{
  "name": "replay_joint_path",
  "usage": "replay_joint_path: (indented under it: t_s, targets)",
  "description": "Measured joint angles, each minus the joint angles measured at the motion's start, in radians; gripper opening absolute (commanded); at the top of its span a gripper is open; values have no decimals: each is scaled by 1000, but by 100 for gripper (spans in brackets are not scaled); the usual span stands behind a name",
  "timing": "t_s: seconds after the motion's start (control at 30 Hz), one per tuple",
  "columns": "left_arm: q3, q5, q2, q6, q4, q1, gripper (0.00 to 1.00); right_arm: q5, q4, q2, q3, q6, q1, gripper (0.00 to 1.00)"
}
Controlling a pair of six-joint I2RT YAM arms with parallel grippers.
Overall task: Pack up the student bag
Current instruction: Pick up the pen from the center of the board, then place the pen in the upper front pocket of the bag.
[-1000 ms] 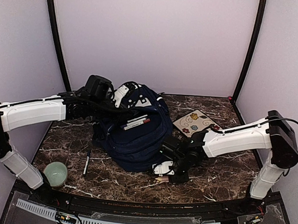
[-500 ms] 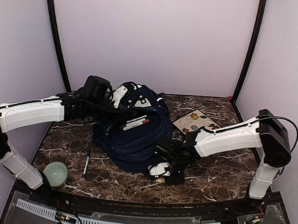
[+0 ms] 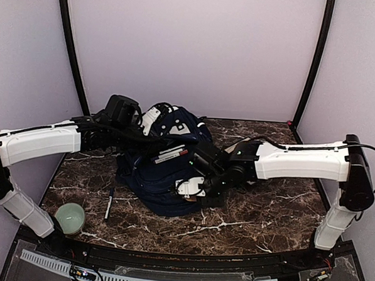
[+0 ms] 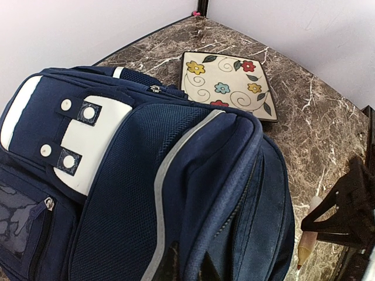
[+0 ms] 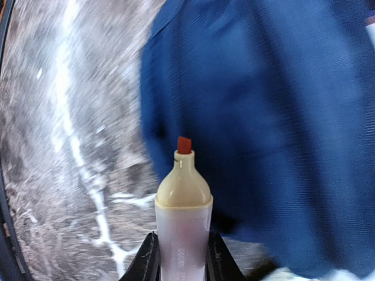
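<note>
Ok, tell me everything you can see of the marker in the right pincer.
The marker is uncapped: a small red chisel tip on a rounded cream collar, above a pale, translucent-looking plastic barrel with print too small to read. Its back end is hidden. The right pincer grips the barrel, one black finger on each side. It points out toward the navy student bag; whether the tip touches the fabric cannot be told, as the view is blurred.

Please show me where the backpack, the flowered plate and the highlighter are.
backpack (image 4: 129,187), left wrist view, on its mesh front panel.
flowered plate (image 4: 228,85), left wrist view, middle of its patterned face.
highlighter (image 5: 183,190), right wrist view, cream collar under the red tip.
</note>
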Motion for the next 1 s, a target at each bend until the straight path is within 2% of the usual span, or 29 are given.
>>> replay_joint_path:
  t_s: [0.13,0.47,1.0]
  targets:
    - [0,3,0,0,0,0,2,98,69,-36,72,-65,0,12]
    - [5,11,0,3,-7,0,2,289,298,15,97,-257,0,12]
    - [6,14,-8,4,-12,0,2,350,613,175,89,-520,-1,14]
